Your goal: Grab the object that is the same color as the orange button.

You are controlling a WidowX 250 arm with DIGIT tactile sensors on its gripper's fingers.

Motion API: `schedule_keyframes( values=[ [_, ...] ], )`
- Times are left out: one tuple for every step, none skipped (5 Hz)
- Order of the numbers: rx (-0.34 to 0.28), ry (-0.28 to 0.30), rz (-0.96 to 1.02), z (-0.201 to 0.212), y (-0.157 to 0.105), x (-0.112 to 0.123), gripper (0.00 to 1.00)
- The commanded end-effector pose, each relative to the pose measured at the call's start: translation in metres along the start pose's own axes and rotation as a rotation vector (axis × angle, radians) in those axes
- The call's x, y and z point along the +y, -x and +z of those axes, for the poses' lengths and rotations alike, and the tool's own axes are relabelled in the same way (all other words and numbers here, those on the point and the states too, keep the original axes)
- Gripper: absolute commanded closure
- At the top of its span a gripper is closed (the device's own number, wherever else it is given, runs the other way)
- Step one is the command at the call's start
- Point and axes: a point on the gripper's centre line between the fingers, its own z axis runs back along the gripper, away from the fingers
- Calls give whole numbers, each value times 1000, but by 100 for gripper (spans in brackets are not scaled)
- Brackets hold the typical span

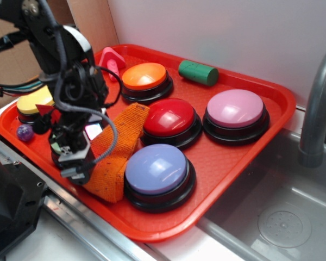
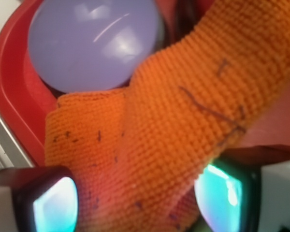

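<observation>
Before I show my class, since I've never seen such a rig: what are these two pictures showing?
The black machine is a robot arm ending in a claw. One picture looks from outside; the other comes from a camera on the arm's wrist, looking down between the claw's fingers.

A red plastic tray holds round dome buttons: orange, red, pink, lavender and yellow, plus a green cylinder. The claw sits over a folded orange woven cloth beside the lavender button. It isn't gripping the cloth yet.

Rough woven orange cloth (image 2: 183, 121); glossy plastic orange button (image 1: 145, 76).
</observation>
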Motion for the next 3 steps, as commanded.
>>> schedule_keyframes(
  values=[
    [-25, -34, -38, -7, -3, 0, 100],
    [-33, -32, -37, -6, -2, 1, 100],
    [-34, -33, -39, -6, -2, 1, 100]
  ],
)
